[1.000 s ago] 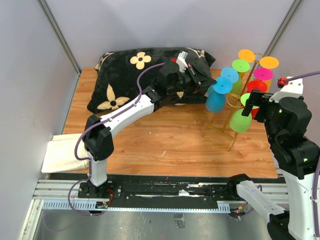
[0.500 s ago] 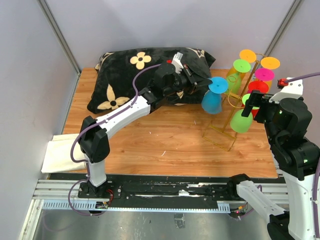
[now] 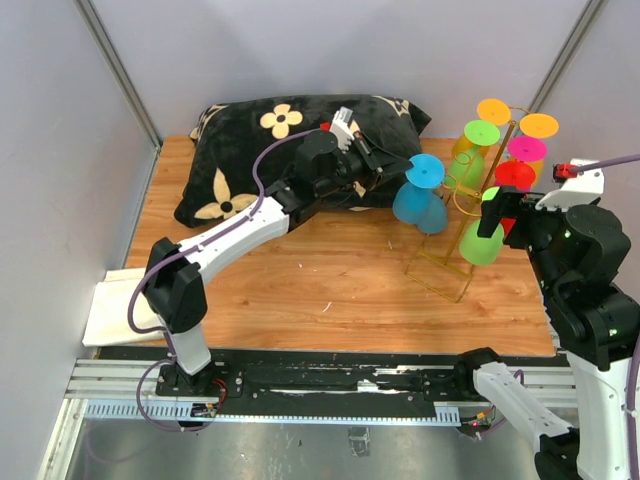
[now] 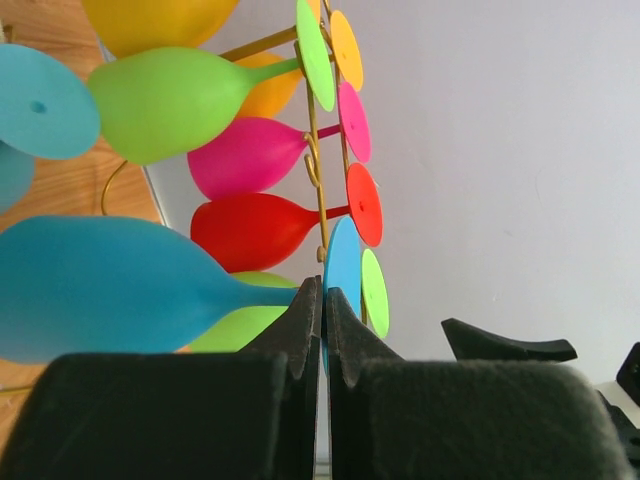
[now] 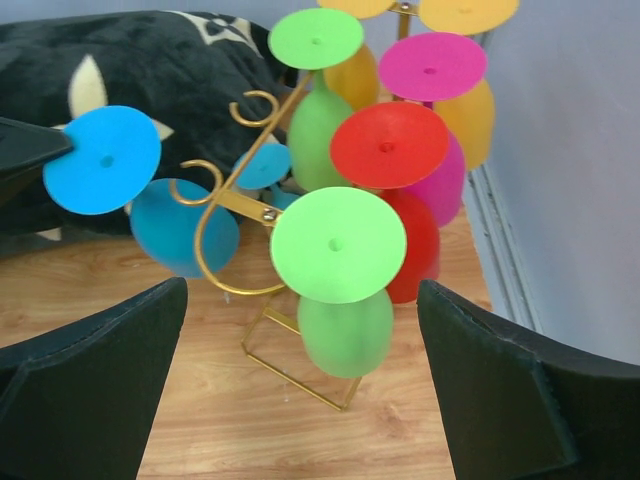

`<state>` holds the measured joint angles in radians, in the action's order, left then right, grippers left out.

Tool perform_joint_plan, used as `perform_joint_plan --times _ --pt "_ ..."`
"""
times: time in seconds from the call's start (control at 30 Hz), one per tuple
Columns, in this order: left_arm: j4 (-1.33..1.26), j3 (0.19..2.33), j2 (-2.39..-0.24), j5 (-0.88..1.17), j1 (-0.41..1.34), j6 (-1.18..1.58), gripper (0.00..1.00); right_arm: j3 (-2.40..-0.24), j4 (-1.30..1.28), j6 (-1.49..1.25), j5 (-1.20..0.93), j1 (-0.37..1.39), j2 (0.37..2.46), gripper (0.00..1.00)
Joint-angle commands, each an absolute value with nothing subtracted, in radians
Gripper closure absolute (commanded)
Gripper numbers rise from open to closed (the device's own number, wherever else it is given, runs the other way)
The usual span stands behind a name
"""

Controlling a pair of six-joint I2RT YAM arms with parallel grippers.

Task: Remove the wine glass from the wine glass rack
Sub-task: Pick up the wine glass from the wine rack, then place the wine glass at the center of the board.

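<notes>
Drawn toward 9 o'clock over the last second: the blue glass [image 3: 410,203], along with the left tool [image 3: 392,166], clamped narrow on its stem. Seen now just beside the rack [image 5: 235,203], at its 9 o'clock, held tilted above the table [image 3: 330,270]. Looks free of the curled hook, though hard to call for sure.

Nearest, at 3 o'clock: right tool [image 3: 495,215], spread wide, holding nothing, facing the green glass [image 5: 338,245] on the rack.

On handling: probably light, stiff plastic, smooth enough to slip, with the thin stem likely the weak part. Best taken where gripped now, on the stem between foot and bowl, so that both ends block any slide.

On the rack, hung bowl-down by their feet beside the green glass: a red glass [image 5: 388,145], a pink glass [image 5: 432,66], an orange glass [image 5: 360,78] and a second blue glass [image 5: 262,165]. Nothing seen inside any bowl; hung mouth-down, could hold nothing anyway.

Farthest, at 11 o'clock: black flowered pillow [image 3: 260,150].
</notes>
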<state>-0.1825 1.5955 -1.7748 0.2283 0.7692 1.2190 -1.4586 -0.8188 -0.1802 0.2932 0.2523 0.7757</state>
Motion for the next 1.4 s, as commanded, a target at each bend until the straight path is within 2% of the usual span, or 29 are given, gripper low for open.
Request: perform_joint_plan --times 0.0,0.53,0.7,0.87,1.07,1.17,1.23,1.37 --pt "-0.285 1.533 -1.687 0.204 0.753 1.204 1.00 -1.443 -0.738 -0.166 0.150 0.236 0.744 0.02" --pt "-0.300 1.398 -1.536 0.159 0.718 1.095 1.00 -1.462 -0.670 -0.174 -0.197 0.236 0.766 0.02" --pt "-0.327 1.307 -1.456 0.183 0.716 0.996 1.00 -1.448 -0.609 -0.221 -0.402 0.236 0.789 0.00" --pt "-0.333 1.187 -1.354 0.200 0.716 0.906 0.99 -1.395 -0.495 -0.354 -0.627 0.237 0.837 0.07" --pt "-0.295 1.097 -1.237 0.231 0.716 0.789 1.00 -1.347 -0.385 -0.462 -0.763 0.240 0.884 0.17" --pt "-0.275 1.034 -1.179 0.253 0.716 0.761 1.00 -1.358 -0.417 -0.484 -0.814 0.267 0.938 0.25" --pt "-0.278 0.987 -1.142 0.270 0.716 0.761 0.99 -1.379 -0.460 -0.461 -0.807 0.322 0.974 0.28" --pt "-0.288 0.909 -1.066 0.298 0.716 0.758 1.00 -1.388 -0.525 -0.363 -0.640 0.453 1.014 0.29"
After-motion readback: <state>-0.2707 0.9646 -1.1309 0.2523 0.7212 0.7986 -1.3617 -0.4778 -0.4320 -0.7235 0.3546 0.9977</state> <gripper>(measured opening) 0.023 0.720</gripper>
